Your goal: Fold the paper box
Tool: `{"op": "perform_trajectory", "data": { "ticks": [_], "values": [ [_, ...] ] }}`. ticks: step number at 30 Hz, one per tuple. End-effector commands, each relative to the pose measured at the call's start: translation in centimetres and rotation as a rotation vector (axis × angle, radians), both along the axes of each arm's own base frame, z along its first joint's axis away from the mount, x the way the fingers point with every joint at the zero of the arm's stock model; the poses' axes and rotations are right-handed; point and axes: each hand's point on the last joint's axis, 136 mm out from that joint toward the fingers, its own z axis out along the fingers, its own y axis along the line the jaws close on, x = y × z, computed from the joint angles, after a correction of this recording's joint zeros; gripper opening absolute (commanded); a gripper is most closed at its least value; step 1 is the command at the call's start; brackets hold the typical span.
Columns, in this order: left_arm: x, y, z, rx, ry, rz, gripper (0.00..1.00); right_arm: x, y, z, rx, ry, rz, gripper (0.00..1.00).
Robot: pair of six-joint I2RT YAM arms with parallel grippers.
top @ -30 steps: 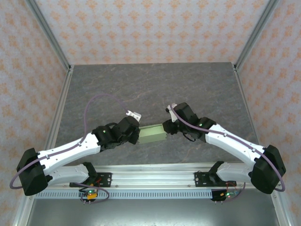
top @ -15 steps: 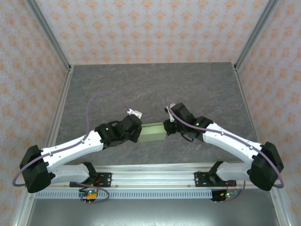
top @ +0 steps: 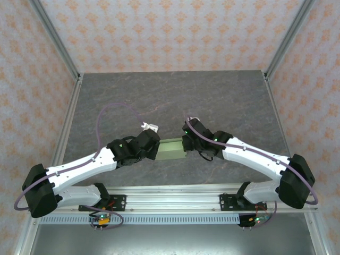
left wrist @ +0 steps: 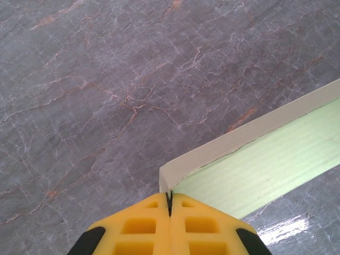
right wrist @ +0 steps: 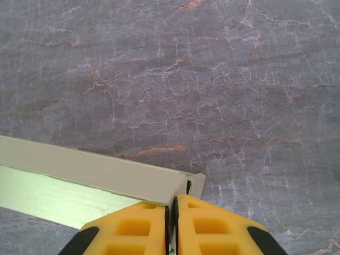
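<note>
Pale yellow-green thin-card paper box [top: 172, 150] lies mid grey marbled counter [top: 159, 95], spanning gap between arms. Jaws of left gripper [left wrist: 169, 204] pinch its left end corner; jaws of right gripper [right wrist: 174, 210] pinch right end flap. Judged light, flimsy, easily creased: hold by end edges, gently.

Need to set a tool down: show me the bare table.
Bare: the far half of the table, up to the back wall. Crowded: the near middle, where left gripper and right gripper pinch the paper box.
</note>
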Motion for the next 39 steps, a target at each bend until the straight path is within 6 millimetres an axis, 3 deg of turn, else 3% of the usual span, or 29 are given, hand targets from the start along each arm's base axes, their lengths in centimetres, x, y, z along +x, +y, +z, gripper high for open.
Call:
{"op": "perform_trajectory", "data": {
  "ticks": [1,12,19,26,39],
  "values": [
    [0.4,-0.7,1.0,-0.051,-0.035,0.019,0.00,0.3,1.2,1.2,0.086,0.011,-0.069,0.13],
    [0.7,-0.6,1.3,-0.064,-0.053,0.041,0.00,0.0,1.8,-0.8,0.107,0.111,-0.152,0.13],
    [0.9,-0.6,1.3,-0.048,-0.055,0.035,0.00,-0.2,1.3,0.9,0.105,0.102,-0.158,0.14],
    [0.9,-0.1,1.3,-0.025,-0.065,0.041,0.00,-0.2,2.2,2.0,0.122,0.115,-0.126,0.15],
    [0.9,-0.5,1.1,-0.061,-0.060,0.044,0.00,-0.9,0.4,-1.9,0.060,0.120,-0.147,0.15]
  ]
}}
